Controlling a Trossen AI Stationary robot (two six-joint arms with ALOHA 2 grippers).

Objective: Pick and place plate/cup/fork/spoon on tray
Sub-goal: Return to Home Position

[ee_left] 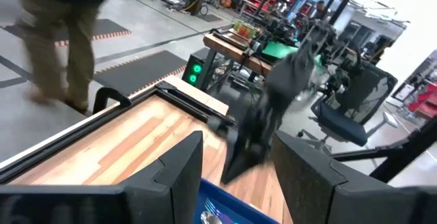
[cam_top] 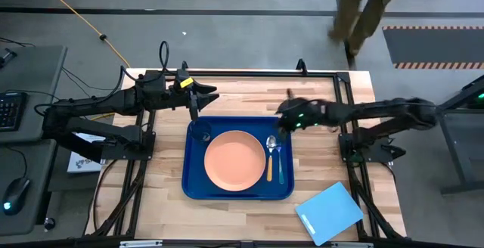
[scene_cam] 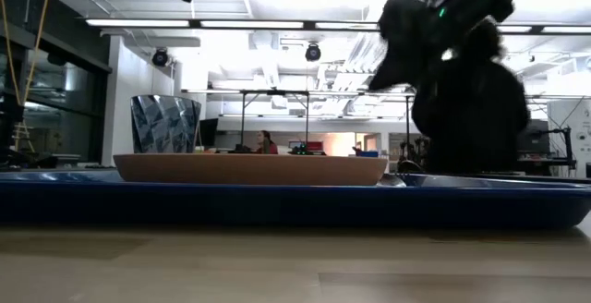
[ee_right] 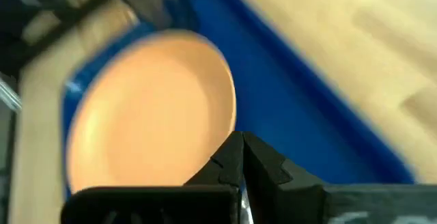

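Sitting on the large dark-blue rectangular plastic tray (cam_top: 193, 191): round salmon-pink plate (cam_top: 235, 159) at centre, small dark bluish-grey cup (cam_top: 200, 131) directly below the left gripper (cam_top: 195, 106), orange-handled spoon (cam_top: 270, 157) and thin bluish-handled fork (cam_top: 279, 159) side by side just below the right gripper (cam_top: 285, 122). Left gripper's fingers (ee_left: 174, 176) spread, nothing between them. Right gripper's fingers (ee_right: 235, 162) pressed together, also carrying nothing. Light-blue flat board (cam_top: 329, 212) lies well off, on the wooden table (cam_top: 162, 203).

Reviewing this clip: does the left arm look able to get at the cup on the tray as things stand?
Probably yes. The left gripper hangs open just beyond the tray's far rim, and the cup sits in the near corner right below it. Nothing stands between them; the plate lies alongside.
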